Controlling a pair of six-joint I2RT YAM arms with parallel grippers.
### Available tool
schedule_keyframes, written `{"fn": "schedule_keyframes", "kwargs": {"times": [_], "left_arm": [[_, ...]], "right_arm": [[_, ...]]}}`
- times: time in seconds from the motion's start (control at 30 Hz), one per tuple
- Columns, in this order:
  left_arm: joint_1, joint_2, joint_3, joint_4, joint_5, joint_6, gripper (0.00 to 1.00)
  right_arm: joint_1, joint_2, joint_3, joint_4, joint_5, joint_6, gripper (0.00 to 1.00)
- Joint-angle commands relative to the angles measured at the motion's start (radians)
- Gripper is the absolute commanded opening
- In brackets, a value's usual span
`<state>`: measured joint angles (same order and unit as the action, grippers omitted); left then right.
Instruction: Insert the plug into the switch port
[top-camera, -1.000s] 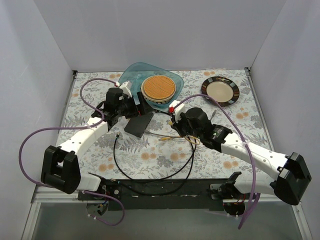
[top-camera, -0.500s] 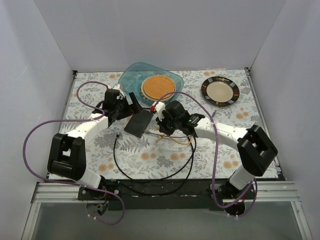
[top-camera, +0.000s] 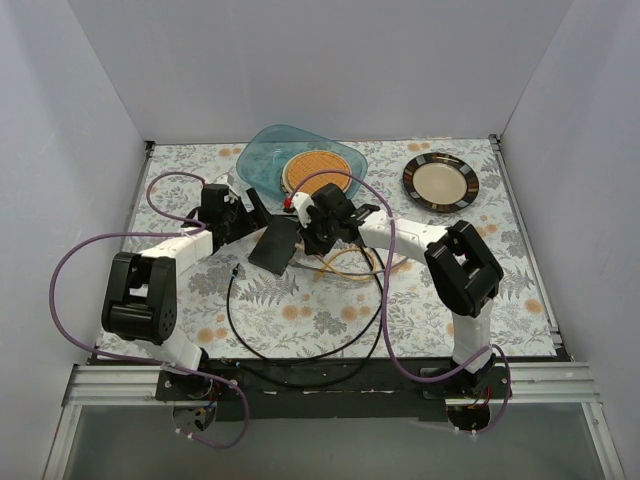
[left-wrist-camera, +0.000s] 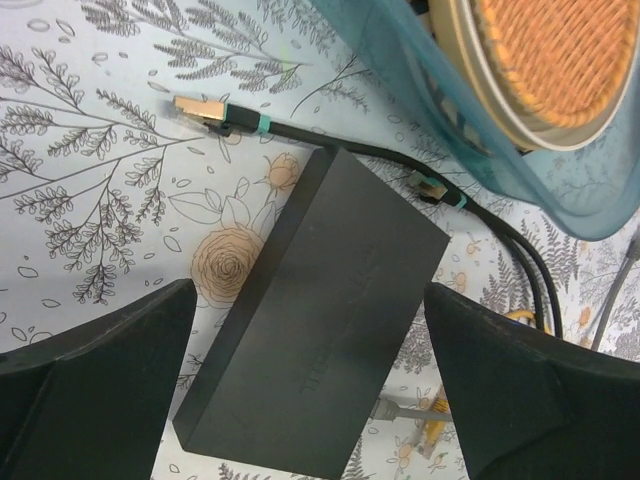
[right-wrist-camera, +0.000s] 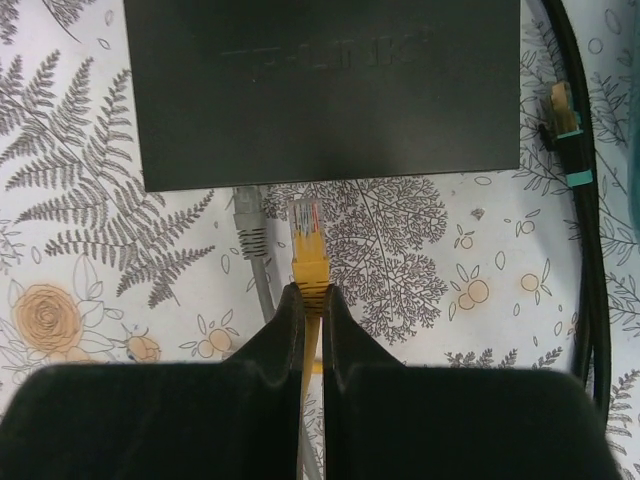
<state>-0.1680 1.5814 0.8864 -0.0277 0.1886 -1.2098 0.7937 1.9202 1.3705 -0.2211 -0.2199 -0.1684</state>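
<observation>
1. The yellow clear-tipped cable plug (right-wrist-camera: 308, 240) points at the flat matte-black rectangular switch (right-wrist-camera: 320, 90), just short of its edge; it should be squared to a port before pushing.
2. The right fingers (right-wrist-camera: 275, 345) pinch the plug narrowly.
3. The left fingers (left-wrist-camera: 100, 380) straddle the switch, spread wide; closing them should brace it.

Both arms (top-camera: 175, 246) are built of glossy white moulded link shells (top-camera: 392, 232), joined by blocky matte-black joint housings (top-camera: 138, 300). A thin purple cable (top-camera: 52, 295) is looped loosely along each. A small red tab (top-camera: 290, 203) is carried at one wrist. Broad matte-black moulded fingers (left-wrist-camera: 90, 380) are fitted at the tips.
</observation>
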Motion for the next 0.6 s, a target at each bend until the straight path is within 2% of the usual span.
{"fn": "schedule_keyframes", "kwargs": {"times": [0.0,0.57], "left_arm": [[0.019,0.025,-0.024,0.072,0.054,0.0,0.97],[0.024,0.12,-0.021,0.14,0.175,0.0,0.91]], "right_arm": [[-0.013,0.034,0.055,-0.027,-0.048,-0.04,0.01],[-0.014,0.1,0.078,-0.034,-0.078,-0.028,0.01]]}}
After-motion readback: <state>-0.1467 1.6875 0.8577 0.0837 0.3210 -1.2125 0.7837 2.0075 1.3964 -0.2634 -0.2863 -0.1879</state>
